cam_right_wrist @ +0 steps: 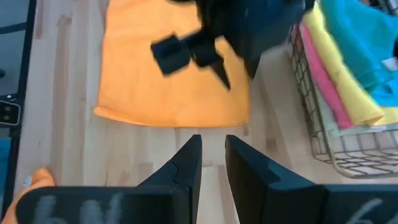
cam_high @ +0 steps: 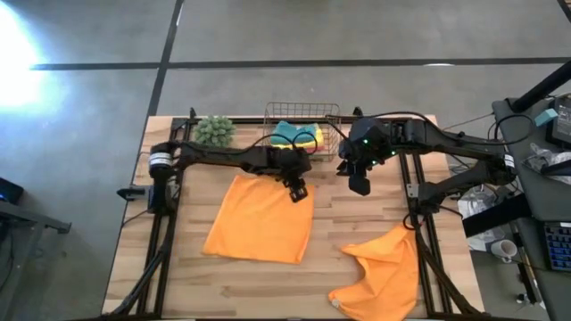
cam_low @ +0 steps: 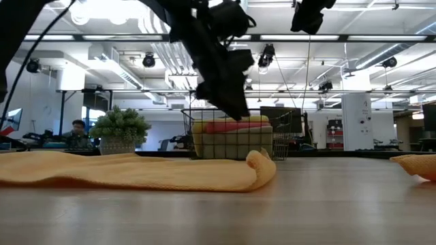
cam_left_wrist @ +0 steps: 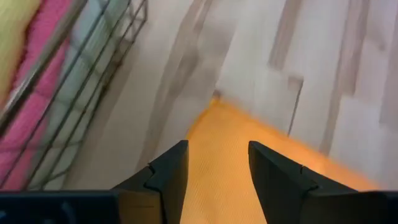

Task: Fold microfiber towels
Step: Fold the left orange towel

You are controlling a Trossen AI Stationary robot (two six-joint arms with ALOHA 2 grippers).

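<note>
Left gripper (cam_high: 300, 188) hovers over the far right corner of the spread orange towel (cam_high: 260, 219), fingers parted with nothing between them; wrist view shows that corner directly below the fingertips. Judged step: starting the first fold on this towel; next move calls for dropping onto the corner, pinching one layer only, and carrying it across to the opposite edge. Right gripper (cam_high: 359, 183) hangs just beside the left one, over bare table (cam_high: 357, 223), fingers nearly closed, empty. Second orange towel (cam_high: 384, 267) lies crumpled near the table's front right, well apart from both grippers. Wire basket (cam_high: 303, 127) behind the grippers holds teal, yellow and pink towels; its closeness could crowd the lift. Plant ball (cam_high: 214, 130) sits farther left, clear.
</note>
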